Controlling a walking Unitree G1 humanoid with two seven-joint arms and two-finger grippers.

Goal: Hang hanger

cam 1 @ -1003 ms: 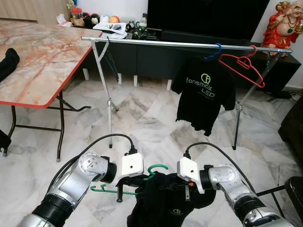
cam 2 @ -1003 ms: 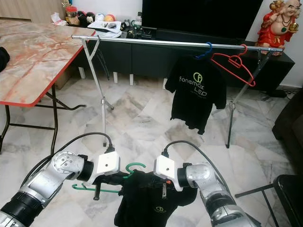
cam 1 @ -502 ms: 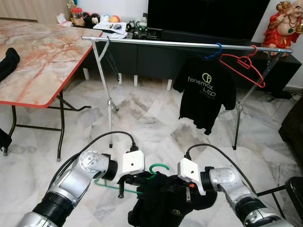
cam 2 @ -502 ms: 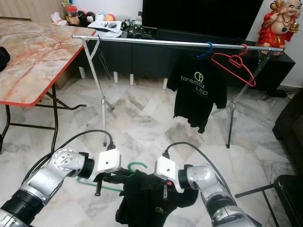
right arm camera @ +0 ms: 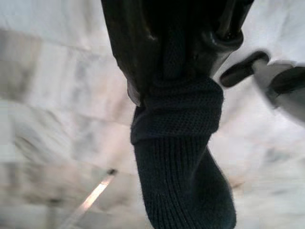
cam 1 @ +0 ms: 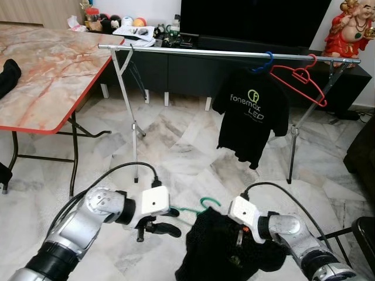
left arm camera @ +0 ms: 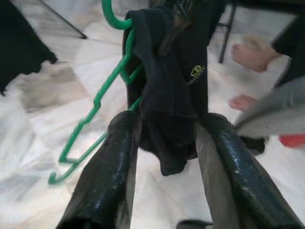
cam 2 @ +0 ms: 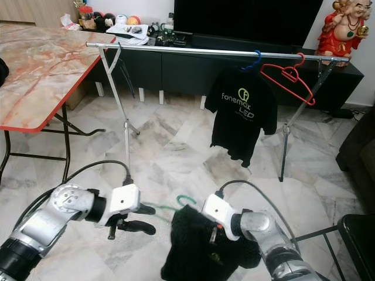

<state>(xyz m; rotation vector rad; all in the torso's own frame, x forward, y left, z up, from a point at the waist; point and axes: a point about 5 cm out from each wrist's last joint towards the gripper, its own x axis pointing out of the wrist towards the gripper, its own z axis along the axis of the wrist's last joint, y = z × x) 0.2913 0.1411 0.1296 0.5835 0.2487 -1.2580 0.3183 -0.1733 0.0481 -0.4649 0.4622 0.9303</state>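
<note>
- The right gripper [cam 1: 239, 239] hangs low over the marble floor [cam 1: 176, 146] with its jaws clamped on a black garment [cam 1: 225, 254]; the right wrist view shows dark knitted cloth pinched between the two black fingers [right arm camera: 138, 52].
- The black garment hangs from that grip in a bunch, and a small yellow-green logo shows on it in the left wrist view.
- The green hanger [left arm camera: 95, 109] is threaded into the garment: its hook [cam 1: 206, 202] rises just above the cloth beside the right gripper, and one green arm juts out towards the left gripper.
- The left gripper [cam 1: 161, 225] floats just to the left of the garment, with its jaws apart and nothing between them; in the left wrist view the fingers [left arm camera: 107, 171] frame the hanging cloth without touching it.
- Further ahead stands a silver clothes rail [cam 1: 228, 54] on crossed legs.
- On the rail's right part a black T-shirt [cam 1: 251, 114] with light lettering hangs from a blue hanger [cam 1: 263, 63], and just beside it a bare red hanger [cam 1: 299, 79] sits tilted on the bar.
- At the left stands a marble-patterned desk [cam 1: 41, 76] with a red edge, and a dark cloth [cam 1: 9, 75] lies on its near part.
- Behind the rail is a dark low cabinet with a large black screen [cam 1: 252, 20] above it, and a red figurine [cam 1: 351, 26] at the far right.
- A person's bare feet [left arm camera: 248, 55] show on the floor in the left wrist view.
</note>
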